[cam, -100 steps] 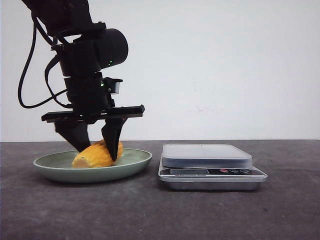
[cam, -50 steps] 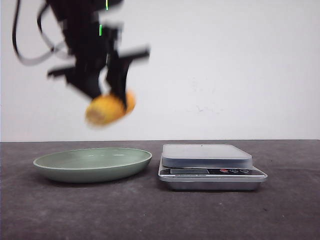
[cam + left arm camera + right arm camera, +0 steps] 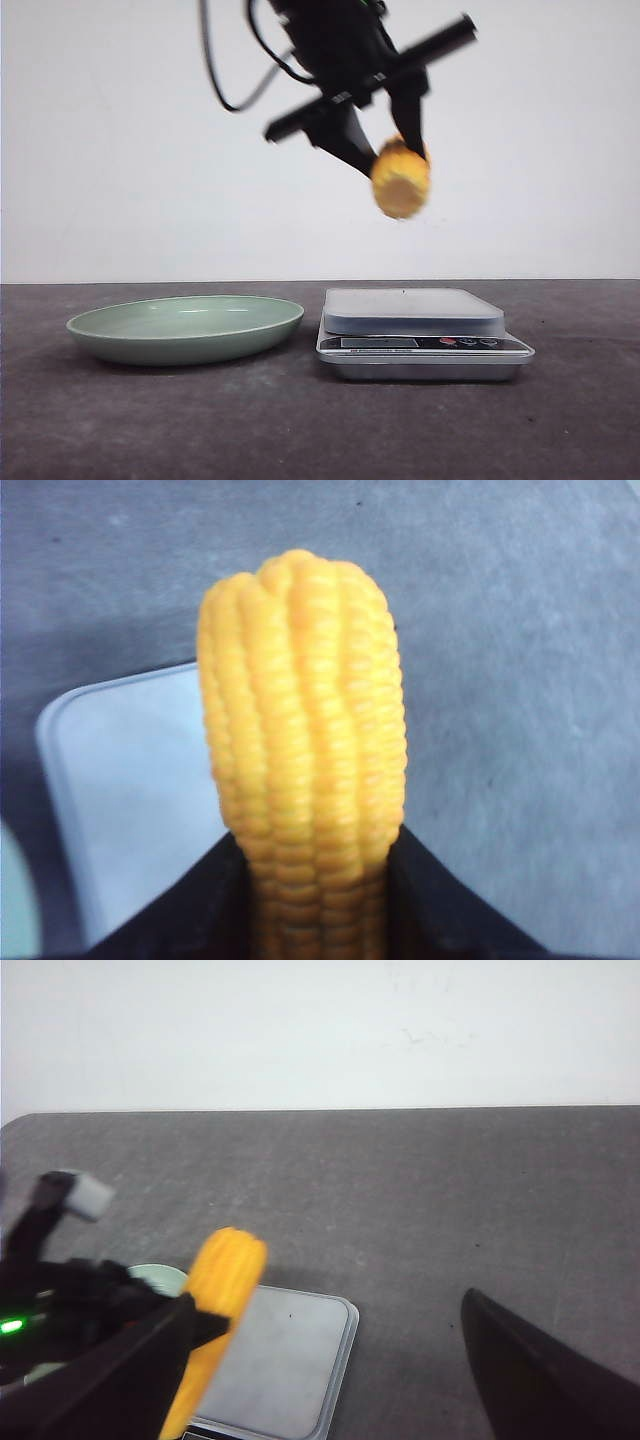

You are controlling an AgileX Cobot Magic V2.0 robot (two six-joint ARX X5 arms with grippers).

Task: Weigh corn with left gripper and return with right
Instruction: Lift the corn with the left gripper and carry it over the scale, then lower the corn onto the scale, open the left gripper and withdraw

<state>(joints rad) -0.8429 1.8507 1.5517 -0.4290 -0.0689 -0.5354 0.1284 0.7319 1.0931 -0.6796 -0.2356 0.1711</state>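
— Corn first: where is the short yellow-orange cob piece with its rows of kernels [image 3: 400, 178]?

— High in the air above the flat silver kitchen scale [image 3: 424, 333], roughly over the middle of its pale weighing platform and well apart from it. The cob hangs tilted, its paler cut end turned down and toward the front camera.

— What has hold of it?

— The left gripper [image 3: 392, 140], black, its two fingers clamped on the cob's upper part, one on each side. The whole tool is tipped, its crossbar slanting up toward the side away from the plate. In the left wrist view the cob [image 3: 302, 750] stands out between the dark fingers, with the scale's pale platform [image 3: 140, 790] below and beside it on the grey table [image 3: 520, 680].

— And the shallow round green plate [image 3: 186, 328]?

— It sits on the dark grey tabletop [image 3: 300, 420] just beside the scale, on the robot's left of it, close to it without touching.

— The right gripper [image 3: 320, 1380]?

— Only seen from its own wrist camera: two dark fingers spread wide apart, with nothing between them. It looks toward the scale [image 3: 280, 1360] from the robot's right, and the cob [image 3: 215, 1310] and the left arm's black body show at the scale's left side.
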